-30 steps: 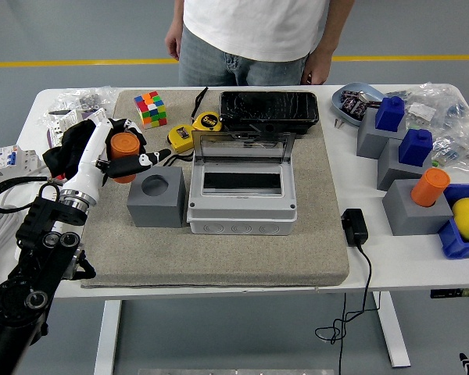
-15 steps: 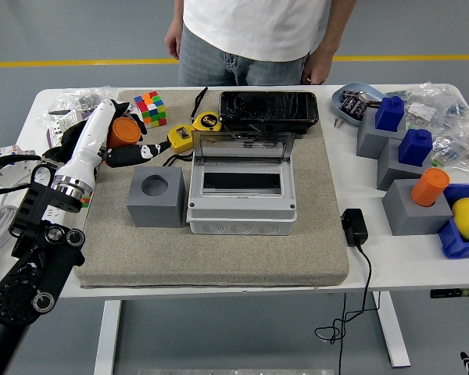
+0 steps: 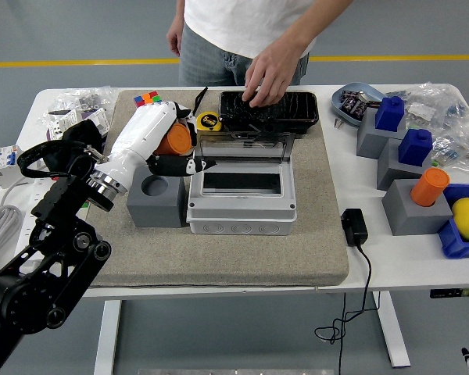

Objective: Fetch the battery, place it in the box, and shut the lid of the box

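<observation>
1. Head view: left hand [image 3: 166,148], white shell with black fingers, is curled around the orange cylindrical battery [image 3: 174,141]; it holds the battery above the grey cube holder [image 3: 155,200] and just left of the grey plastic box with the raised clear lid [image 3: 241,186].
2. One black finger [image 3: 176,165] points right, its tip at the box's left edge.
3. Box sits open, dark slot inside visible; lid hinged up at the far side.
4. Person's hand [image 3: 272,72] reaches down from the far side onto the black tray [image 3: 270,111] right behind the box lid.
5. Room: tan mat [image 3: 242,254] in front of the box is free to the table's near edge; left of the cube is taken by the arm; black adapter [image 3: 354,226] and cable lie just right of the mat.
6. Counts: orange cylinders 2 (one held, one [image 3: 429,187] in a grey block at right); blue blocks 2 on grey blocks; yellow tape measures 1 showing [image 3: 209,121]; colour cube 1 [image 3: 147,98], partly hidden.
7. Right hand not visible.
</observation>
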`<action>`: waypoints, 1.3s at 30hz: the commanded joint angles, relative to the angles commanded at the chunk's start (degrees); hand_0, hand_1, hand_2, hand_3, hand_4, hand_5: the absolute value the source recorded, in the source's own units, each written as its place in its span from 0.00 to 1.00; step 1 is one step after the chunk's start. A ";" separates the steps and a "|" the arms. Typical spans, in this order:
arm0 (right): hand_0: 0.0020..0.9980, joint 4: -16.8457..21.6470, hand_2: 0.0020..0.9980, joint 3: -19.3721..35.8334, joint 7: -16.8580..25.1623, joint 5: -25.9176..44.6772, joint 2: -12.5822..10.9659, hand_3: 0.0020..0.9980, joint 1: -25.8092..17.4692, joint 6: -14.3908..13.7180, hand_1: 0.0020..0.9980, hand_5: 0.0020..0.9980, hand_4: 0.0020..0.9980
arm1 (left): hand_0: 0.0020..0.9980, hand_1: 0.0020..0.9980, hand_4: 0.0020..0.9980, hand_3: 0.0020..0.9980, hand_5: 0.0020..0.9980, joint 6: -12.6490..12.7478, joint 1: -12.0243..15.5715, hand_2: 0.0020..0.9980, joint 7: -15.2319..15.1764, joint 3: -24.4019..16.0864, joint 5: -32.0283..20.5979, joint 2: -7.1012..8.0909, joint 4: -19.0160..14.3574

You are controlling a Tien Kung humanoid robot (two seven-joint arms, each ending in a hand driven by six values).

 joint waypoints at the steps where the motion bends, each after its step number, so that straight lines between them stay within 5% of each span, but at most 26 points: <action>1: 0.91 0.00 0.87 0.03 0.01 -0.02 -0.03 0.87 0.02 0.00 0.90 1.00 1.00 | 0.03 0.00 0.98 0.00 0.40 -0.23 -0.25 0.00 0.25 1.06 -0.43 0.19 -0.22; 11: 0.91 0.00 0.87 -0.07 0.13 0.00 -0.24 0.87 0.24 -0.07 0.90 1.00 1.00 | 0.03 0.00 0.99 0.00 0.45 -3.30 -2.52 0.00 2.28 7.75 -2.70 0.28 -0.19; 18: 0.91 0.00 0.87 -0.06 0.10 -0.05 -0.33 0.87 0.40 -0.13 0.90 1.00 1.00 | 0.03 0.00 0.99 0.00 0.50 -4.94 -5.19 0.00 2.40 10.87 -5.69 -0.62 3.21; 34: 0.91 0.00 0.87 -1.24 -0.06 0.33 -0.61 0.87 0.56 -0.30 0.90 1.00 1.00 | 0.03 0.00 0.98 0.00 0.57 -3.61 -11.14 0.00 0.46 17.98 -13.21 -5.64 13.98; 39: 0.91 0.00 0.87 -1.70 -0.08 0.55 -0.62 0.87 0.54 -0.41 0.90 1.00 1.00 | 0.03 0.00 0.98 0.00 0.58 -2.87 -12.54 0.00 -0.17 18.41 -11.85 -7.07 17.03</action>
